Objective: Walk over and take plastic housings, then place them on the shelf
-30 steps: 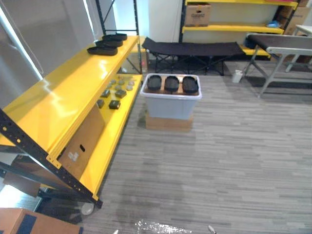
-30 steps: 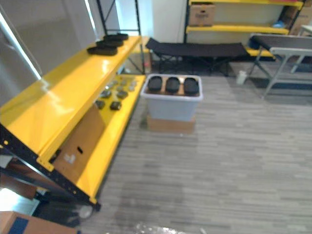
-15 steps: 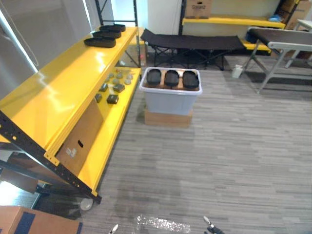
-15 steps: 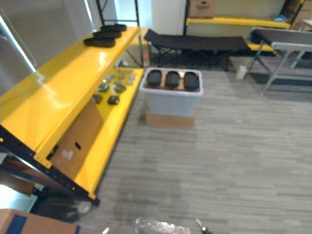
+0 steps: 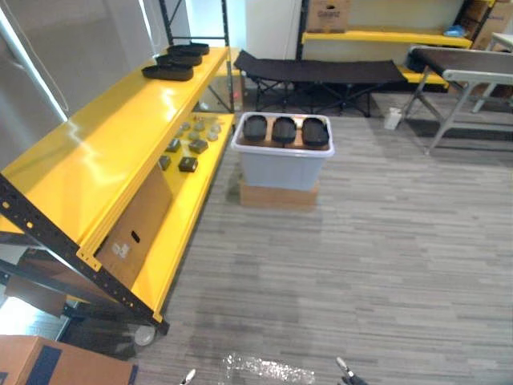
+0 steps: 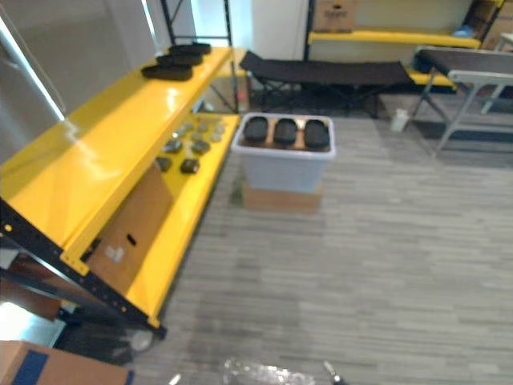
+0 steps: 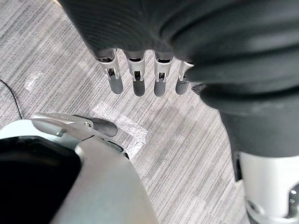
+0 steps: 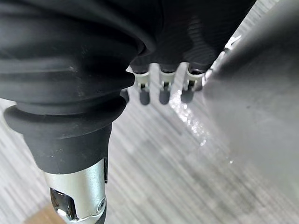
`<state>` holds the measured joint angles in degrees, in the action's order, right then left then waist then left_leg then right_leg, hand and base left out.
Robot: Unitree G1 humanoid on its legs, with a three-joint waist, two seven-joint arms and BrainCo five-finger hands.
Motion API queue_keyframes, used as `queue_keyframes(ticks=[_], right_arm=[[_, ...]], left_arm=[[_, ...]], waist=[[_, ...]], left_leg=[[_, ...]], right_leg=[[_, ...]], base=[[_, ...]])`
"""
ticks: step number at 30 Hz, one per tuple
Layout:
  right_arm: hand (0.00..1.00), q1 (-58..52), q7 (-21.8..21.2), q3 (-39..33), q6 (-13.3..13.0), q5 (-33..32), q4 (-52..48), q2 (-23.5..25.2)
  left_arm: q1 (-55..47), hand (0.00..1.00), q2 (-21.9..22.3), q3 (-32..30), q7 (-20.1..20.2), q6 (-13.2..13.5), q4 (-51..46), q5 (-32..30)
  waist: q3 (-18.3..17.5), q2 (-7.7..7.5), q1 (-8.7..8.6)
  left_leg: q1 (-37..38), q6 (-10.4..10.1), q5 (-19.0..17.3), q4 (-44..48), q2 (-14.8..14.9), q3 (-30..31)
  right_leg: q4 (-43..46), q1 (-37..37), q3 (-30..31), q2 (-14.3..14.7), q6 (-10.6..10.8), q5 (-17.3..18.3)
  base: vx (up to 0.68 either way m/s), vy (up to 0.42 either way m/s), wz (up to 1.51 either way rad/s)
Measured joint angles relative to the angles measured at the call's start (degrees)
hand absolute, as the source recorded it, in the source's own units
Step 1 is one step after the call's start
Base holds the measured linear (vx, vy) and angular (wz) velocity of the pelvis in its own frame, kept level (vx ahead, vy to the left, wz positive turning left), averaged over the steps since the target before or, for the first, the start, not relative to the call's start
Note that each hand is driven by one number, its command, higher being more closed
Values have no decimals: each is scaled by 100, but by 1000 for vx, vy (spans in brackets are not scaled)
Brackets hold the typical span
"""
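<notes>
Three black plastic housings lie side by side in a grey-white bin standing on a flat cardboard box ahead of me on the floor. Three more black housings rest at the far end of the yellow shelf's top level. My left hand hangs over the grey floor, fingers straight and holding nothing. My right hand also hangs over the floor with straight fingers and nothing in it.
Small dark and grey parts lie on the lower yellow shelf level, with a cardboard sheet leaning below. A black cot and a grey table stand at the back. A cardboard box sits at lower left.
The camera has shifted slightly; the bin and shelf sit about where they were half a second ago and a little closer than a second ago. Nothing else has moved.
</notes>
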<state>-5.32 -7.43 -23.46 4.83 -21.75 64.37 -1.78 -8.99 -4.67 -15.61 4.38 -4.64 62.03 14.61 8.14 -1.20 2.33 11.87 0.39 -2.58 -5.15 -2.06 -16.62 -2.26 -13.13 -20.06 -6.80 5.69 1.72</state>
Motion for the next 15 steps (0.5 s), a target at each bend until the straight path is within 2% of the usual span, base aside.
queue_keyframes(ticks=[2, 4, 5, 9, 12, 15], right_arm=[[0, 155, 1, 106, 2, 35, -1, -46], [0, 326, 2, 278, -9, 23, -5, -92], [0, 579, 1, 350, -9, 1, -7, -109], [0, 854, -7, 529, -131, -63, -95, -98], [0, 877, 20, 688, -226, -68, -123, -115], [0, 868, 20, 775, -230, -49, -124, -84]], left_arm=[[116, 0, -35, 75, 48, 30, -1, -45], [242, 0, -86, 210, 71, 53, -7, -170], [376, 0, -169, 360, 79, 85, -14, -177], [608, 0, -349, 548, 75, 129, -24, -154], [765, 0, -381, 575, 31, 273, -74, -147], [830, 0, -347, 595, 25, 330, -131, -146]], waist=[[139, 4, 7], [183, -13, 13], [339, -10, 39], [734, -200, 76], [768, -284, 163], [777, -261, 159]], left_leg=[[-63, -1, -1, 1, 7, -13], [-364, 26, 19, 3, 24, -52], [-511, 42, 46, 6, 37, -126], [-596, 51, 56, 36, 27, -182], [-594, 68, 38, 42, -33, -261], [-576, 147, -15, 46, -70, -211]], right_leg=[[15, 67, 12, 3, -8, -6], [88, 427, 64, 11, -43, -35], [95, 636, 167, 29, -76, -107], [67, 759, 332, 39, -69, -170], [65, 806, 461, 30, -70, -177], [71, 791, 466, -5, -74, -192]], base=[[-58, -1, -3], [-72, 10, -14], [-37, 13, -25], [-4, 10, -17], [68, 9, -14], [73, 26, -1]])
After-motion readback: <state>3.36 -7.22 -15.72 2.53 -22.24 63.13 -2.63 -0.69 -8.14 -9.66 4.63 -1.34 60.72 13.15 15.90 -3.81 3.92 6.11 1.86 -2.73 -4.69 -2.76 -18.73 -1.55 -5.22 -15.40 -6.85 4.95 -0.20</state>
